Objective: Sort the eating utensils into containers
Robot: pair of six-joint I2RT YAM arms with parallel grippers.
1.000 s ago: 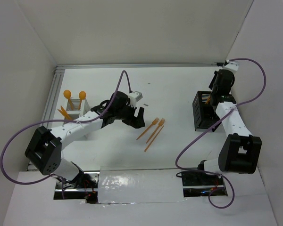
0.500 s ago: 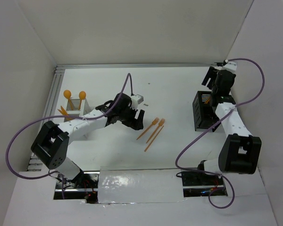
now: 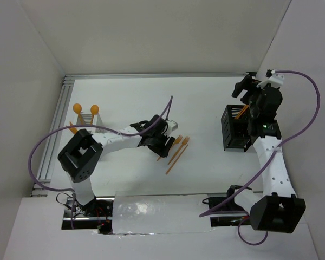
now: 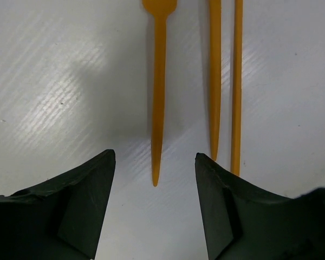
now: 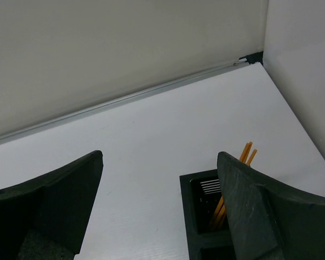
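Three orange utensils (image 3: 176, 154) lie side by side mid-table. In the left wrist view the leftmost one (image 4: 158, 97) points its handle tip into the gap of my open left gripper (image 4: 154, 162), with the other two (image 4: 226, 81) to the right of it. Nothing is gripped. My left gripper (image 3: 165, 144) hovers low at their near-left end. The black container (image 3: 234, 135) holds orange handles (image 5: 246, 149). My right gripper (image 5: 160, 157) is open and empty above its far end (image 5: 185, 216). The white container (image 3: 86, 122) at the left holds two round-bowled spoons (image 3: 78, 107).
Another orange piece (image 3: 71, 129) sticks out at the white container's left side. A metal rail (image 3: 57, 116) borders the table's left edge and white walls close in on the left, back and right. A purple cable (image 3: 309, 116) loops beside the right arm.
The right gripper has opened and drawn up and back from the black container, leaving orange pieces in it. The left arm has come down to the three utensils, its jaws narrowing slightly.
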